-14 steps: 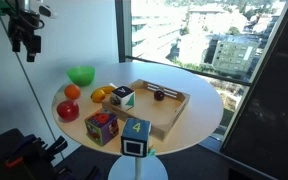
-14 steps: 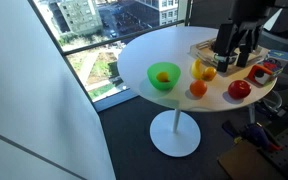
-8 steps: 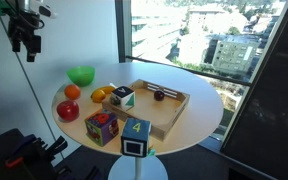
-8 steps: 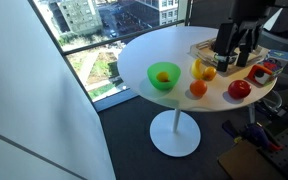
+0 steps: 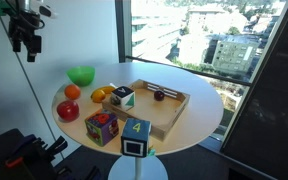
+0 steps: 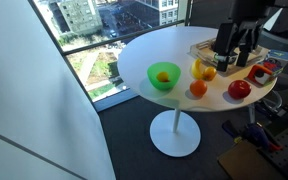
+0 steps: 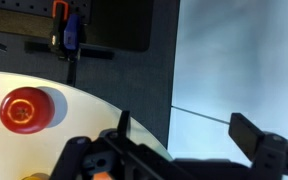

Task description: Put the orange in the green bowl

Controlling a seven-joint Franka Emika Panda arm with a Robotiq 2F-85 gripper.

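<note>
- A small, smooth round orange (image 6: 197, 88) sits on the white round worktop (image 6: 144, 50), just beside the glossy lime-green bowl (image 6: 163, 77).
- The end effector (image 6: 234, 50) hangs well apart from the bowl, released and empty.

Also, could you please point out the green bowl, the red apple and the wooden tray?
green bowl (image 5: 81, 80): an exterior view, outer wall.
red apple (image 5: 68, 110): an exterior view, its middle.
wooden tray (image 5: 156, 112): an exterior view, its floor.

We see nothing changed from the earlier pictures to now: no object shifts, and the gripper (image 6: 234, 58) shows no movement.
</note>
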